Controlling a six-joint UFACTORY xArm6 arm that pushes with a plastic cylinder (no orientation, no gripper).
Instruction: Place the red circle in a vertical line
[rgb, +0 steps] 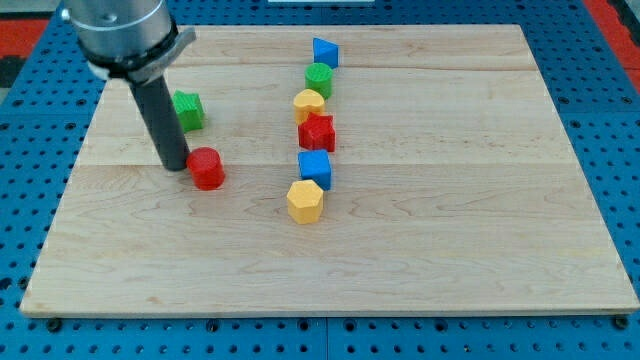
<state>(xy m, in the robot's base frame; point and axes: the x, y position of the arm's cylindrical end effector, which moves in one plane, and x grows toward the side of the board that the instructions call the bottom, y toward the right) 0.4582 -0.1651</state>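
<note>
The red circle (208, 168) lies on the wooden board (450, 200), left of centre. My tip (176, 165) rests just to its left, touching or nearly touching it. To the right, a near-vertical line of blocks runs down the board: a blue triangle-like block (325, 52) at the top, then a green circle (319, 79), a yellow block (309, 105), a red star (317, 133), a blue cube (315, 169) and a yellow hexagon (305, 201) at the bottom.
A green block (188, 110) sits just above and behind my rod, near the view's upper left. The board lies on a blue pegboard surface (620, 120).
</note>
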